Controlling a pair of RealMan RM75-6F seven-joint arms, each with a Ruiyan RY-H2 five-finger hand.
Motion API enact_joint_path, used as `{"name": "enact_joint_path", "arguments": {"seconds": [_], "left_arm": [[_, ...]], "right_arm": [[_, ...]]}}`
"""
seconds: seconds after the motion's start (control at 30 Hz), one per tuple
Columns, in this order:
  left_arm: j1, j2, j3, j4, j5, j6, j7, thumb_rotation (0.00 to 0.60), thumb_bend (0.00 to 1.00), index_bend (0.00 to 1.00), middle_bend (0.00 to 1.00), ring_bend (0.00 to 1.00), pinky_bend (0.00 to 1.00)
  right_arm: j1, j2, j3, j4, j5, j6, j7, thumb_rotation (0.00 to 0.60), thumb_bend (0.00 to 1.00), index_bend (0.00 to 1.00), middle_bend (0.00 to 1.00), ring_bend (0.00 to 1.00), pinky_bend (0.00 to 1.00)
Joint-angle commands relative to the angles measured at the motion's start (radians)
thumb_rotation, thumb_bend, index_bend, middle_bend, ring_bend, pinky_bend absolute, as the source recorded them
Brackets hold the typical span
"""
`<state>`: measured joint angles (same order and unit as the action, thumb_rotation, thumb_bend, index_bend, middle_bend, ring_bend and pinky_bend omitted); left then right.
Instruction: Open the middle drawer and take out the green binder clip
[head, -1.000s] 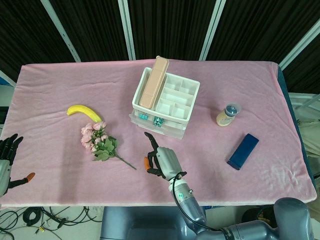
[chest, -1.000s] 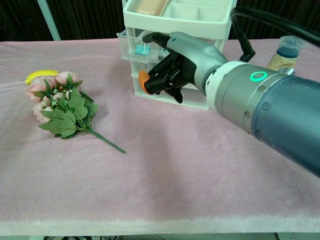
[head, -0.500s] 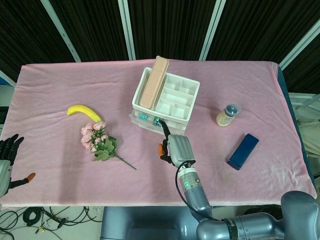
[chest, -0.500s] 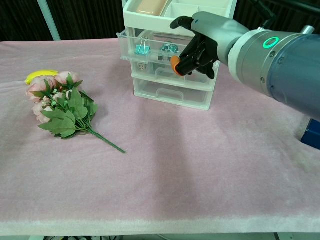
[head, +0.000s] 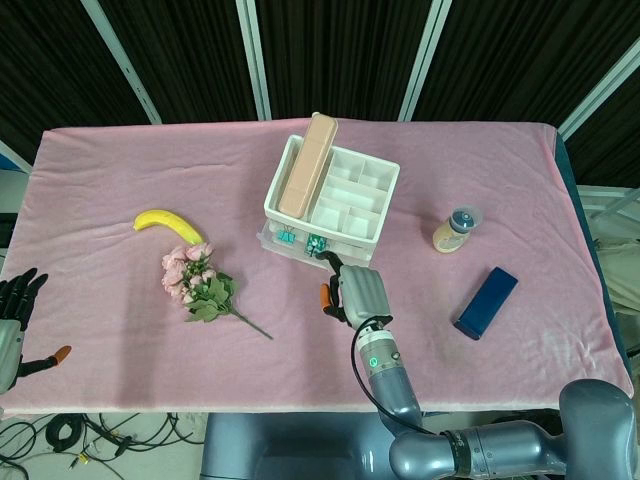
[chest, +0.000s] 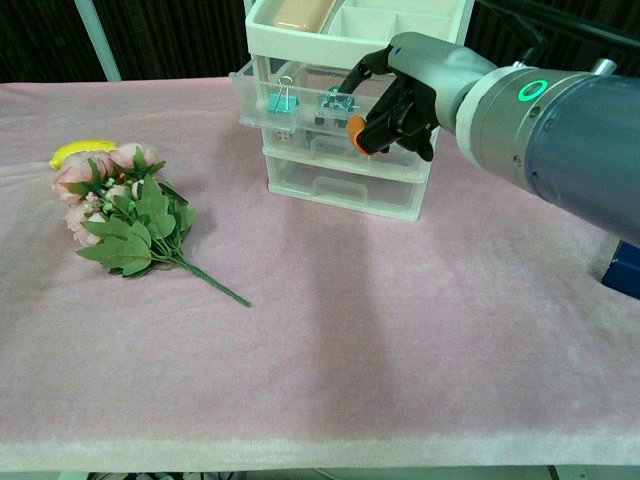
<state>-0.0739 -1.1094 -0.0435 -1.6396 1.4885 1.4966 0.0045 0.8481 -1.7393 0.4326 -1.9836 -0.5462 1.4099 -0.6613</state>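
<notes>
Your right hand (chest: 395, 95) at drawer (chest: 300, 105) front, fingers curled on its edge; drawer partly out. Green clip (chest: 334, 99) inside, beside fingers. Your left hand (head: 12, 310) off table (head: 100, 200), fingers spread.

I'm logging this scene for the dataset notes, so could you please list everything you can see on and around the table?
table cloth: one, pink, covering the table.
drawer unit: one, white and clear, at mid table, with a compartment tray on top.
top drawer: one, clear, pulled partly out.
binder clips: two, teal-green, in the open drawer.
case: one, tan, lying along the tray's left edge.
banana: one, yellow, left of the unit.
flower bunch: one, pink with green leaves, below the banana.
bottle: one, beige with a grey cap, right of the unit.
box: one, dark blue, near the bottle.
right robot hand: one, grey, at the open drawer's front.
left robot hand: one, dark, at the table's left edge.
</notes>
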Motion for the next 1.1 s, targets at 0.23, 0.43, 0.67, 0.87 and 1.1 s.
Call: {"name": "enact_joint_path", "arguments": {"seconds": [0.23,0.43,0.67,0.87,1.1], "left_arm": [[0.001,0.000,0.000,-0.002,-0.002,0.000,0.000,0.600,0.00,0.00,0.00,0.00,0.00],[0.000,0.001,-0.001,-0.003,-0.003,-0.001,-0.001,0.600,0.00,0.00,0.00,0.00,0.00],[0.001,0.001,0.000,-0.004,-0.002,-0.001,-0.001,0.600,0.00,0.00,0.00,0.00,0.00],[0.001,0.002,0.000,-0.004,-0.003,-0.001,-0.002,0.600,0.00,0.00,0.00,0.00,0.00],[0.000,0.002,0.000,-0.004,-0.004,-0.004,-0.001,0.600,0.00,0.00,0.00,0.00,0.00]], "right_arm": [[-0.001,0.001,-0.018,-0.022,0.004,-0.003,0.008,0.600,0.54,0.33,0.80,0.83,0.78],[-0.010,0.008,-0.040,-0.066,-0.008,-0.002,0.020,0.600,0.54,0.34,0.80,0.83,0.78],[-0.018,0.007,-0.072,-0.102,-0.029,-0.004,0.032,0.600,0.54,0.33,0.80,0.83,0.78],[-0.021,0.004,-0.089,-0.109,-0.037,-0.006,0.035,0.600,0.54,0.34,0.80,0.83,0.78],[-0.020,0.010,-0.092,-0.119,-0.060,-0.010,0.039,0.600,0.51,0.14,0.80,0.83,0.78]]}}
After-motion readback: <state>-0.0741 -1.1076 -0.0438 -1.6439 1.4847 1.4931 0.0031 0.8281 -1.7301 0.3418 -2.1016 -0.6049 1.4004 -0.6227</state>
